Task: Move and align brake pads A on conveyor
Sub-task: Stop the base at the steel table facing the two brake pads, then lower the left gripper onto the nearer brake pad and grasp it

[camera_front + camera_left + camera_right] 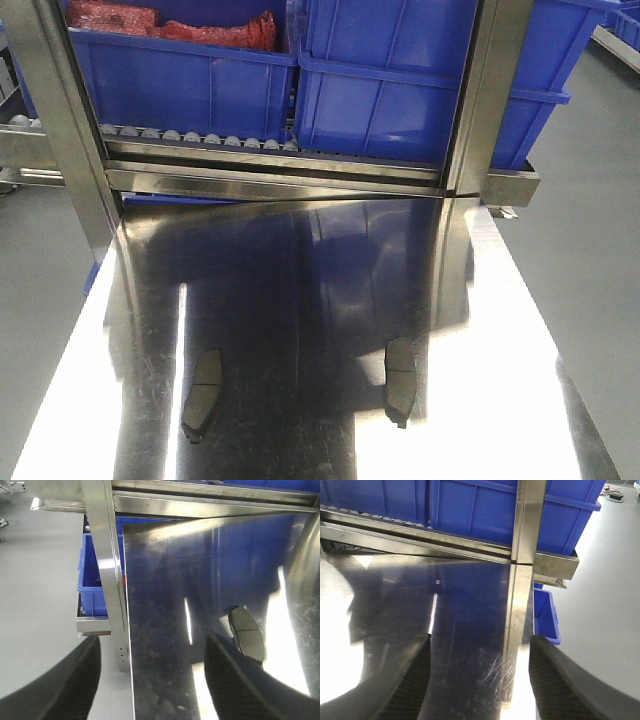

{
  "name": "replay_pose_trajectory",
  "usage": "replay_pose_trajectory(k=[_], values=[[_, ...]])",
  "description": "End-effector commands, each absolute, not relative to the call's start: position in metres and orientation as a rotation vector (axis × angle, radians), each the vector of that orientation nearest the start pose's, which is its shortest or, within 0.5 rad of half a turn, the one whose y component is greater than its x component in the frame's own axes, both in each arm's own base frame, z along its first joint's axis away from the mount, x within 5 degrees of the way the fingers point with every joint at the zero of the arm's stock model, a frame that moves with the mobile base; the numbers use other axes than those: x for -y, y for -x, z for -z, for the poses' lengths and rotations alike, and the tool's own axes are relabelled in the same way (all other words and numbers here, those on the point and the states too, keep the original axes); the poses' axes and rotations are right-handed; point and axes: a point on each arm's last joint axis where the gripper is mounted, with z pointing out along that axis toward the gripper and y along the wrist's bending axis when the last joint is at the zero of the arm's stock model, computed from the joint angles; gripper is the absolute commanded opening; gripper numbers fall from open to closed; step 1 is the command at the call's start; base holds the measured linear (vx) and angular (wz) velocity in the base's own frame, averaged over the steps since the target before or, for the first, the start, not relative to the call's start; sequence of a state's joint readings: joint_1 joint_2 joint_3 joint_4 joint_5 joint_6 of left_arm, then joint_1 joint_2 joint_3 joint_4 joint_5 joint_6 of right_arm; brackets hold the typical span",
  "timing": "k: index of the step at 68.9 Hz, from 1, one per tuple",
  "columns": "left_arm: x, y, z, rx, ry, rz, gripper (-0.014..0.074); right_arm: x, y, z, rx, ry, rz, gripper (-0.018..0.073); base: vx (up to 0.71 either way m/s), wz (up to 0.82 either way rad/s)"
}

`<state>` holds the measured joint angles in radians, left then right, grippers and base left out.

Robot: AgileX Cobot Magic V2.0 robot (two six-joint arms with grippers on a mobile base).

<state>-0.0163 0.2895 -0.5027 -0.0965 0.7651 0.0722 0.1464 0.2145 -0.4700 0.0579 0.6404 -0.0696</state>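
Two brake pads in sight, both flat on the shiny steel table point(300, 270). In the front view, pad point(205, 393) sits lower left of centre and second pad point(400, 378) lower right of centre. They are well apart and roughly parallel, with their long sides running up-frame. A groove is visible across the middle of each.

Left gripper point(152, 645): spread wide, nothing between the fingers. In its wrist view the frame-left finger point(60, 680) is over the grey floor off the table edge, and the other is over the table. One pad point(245, 632) shows there, just above the frame-right finger, its lower end in plain view — they don't touch.

Right gripper point(477, 645): also spread and empty. Its fingers sit at the bottom of the frame, straddling the steel upright's reflection in the table top. No pad shows in that view.

Top of the front view — blue bins point(390, 80) on a roller rack point(200, 138), red bags point(170, 22) in the upper-left bin.
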Motion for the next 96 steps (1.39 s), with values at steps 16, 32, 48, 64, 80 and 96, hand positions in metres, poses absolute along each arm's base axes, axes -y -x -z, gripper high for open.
replay_pose_trajectory(k=[16, 32, 48, 64, 80, 96], values=[[0.007, -0.058, -0.307, -1.946, -0.051, 0.089, 0.0425, -0.01, -0.049, -0.312, -1.777, 0.175, -0.104, 0.0414, 0.0, 0.0], [0.007, -0.06, -0.308, -1.954, -0.015, 0.113, 0.0425, -0.01, -0.049, -0.312, -1.776, 0.175, -0.104, 0.0414, 0.0, 0.0], [0.008, -0.108, -0.309, -2.209, 0.04, 0.135, 0.0425, -0.01, -0.049, -0.312, -1.776, 0.175, -0.104, 0.0414, 0.0, 0.0], [0.011, -0.163, -0.302, -2.485, 0.047, 0.145, 0.0425, -0.01, -0.049, -0.312, -1.776, 0.175, -0.104, 0.0414, 0.0, 0.0], [0.009, -0.205, -0.282, -2.636, 0.029, 0.1, 0.0425, -0.01, -0.049, -0.312, -1.776, 0.175, -0.104, 0.0414, 0.0, 0.0], [0.035, -0.232, -0.268, -2.74, -0.112, 0.17, 0.0425, -0.01, -0.049, -0.312, -1.776, 0.175, -0.104, 0.0414, 0.0, 0.0]])
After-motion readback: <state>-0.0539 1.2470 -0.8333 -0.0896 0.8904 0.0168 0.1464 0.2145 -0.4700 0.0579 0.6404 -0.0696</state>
